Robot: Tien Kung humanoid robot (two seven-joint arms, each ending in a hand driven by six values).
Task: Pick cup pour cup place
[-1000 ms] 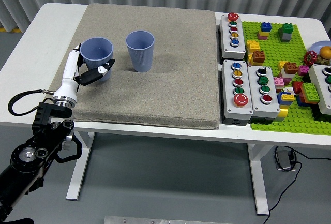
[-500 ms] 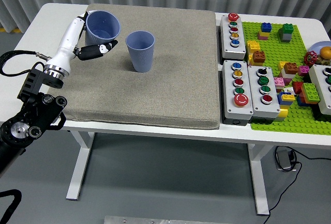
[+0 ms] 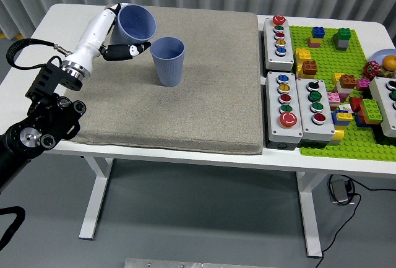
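At the left of the head view, the robot's left hand (image 3: 117, 40), white-shelled with black fingertips, is raised over the far-left part of a grey felt mat (image 3: 204, 107) that covers most of the white surface (image 3: 37, 39). Its fingers (image 3: 127, 51) are curled around a blue-grey ribbed plastic cup (image 3: 136, 24), one white finger along the cup's far side and the dark-tipped ones under its wall. The held cup is off the mat and tilted, its open mouth turned toward the right and the camera, its rim close above and just left of a second cup. Nothing is seen inside the held cup. The black left arm (image 3: 43, 119) comes in from the lower-left corner, a black cable looping beside it near the surface's left edge.

The second blue-grey ribbed plastic cup (image 3: 167, 61) stands upright on the mat, mouth up, just right of the fingertips and apart from them.

To the right of the mat sit three grey button boxes (image 3: 284, 106) with red, yellow, green, blue and black push buttons. Beyond them a green studded baseplate (image 3: 334, 141) carries scattered coloured toy bricks (image 3: 307, 67), and another grey box shows at the right edge.
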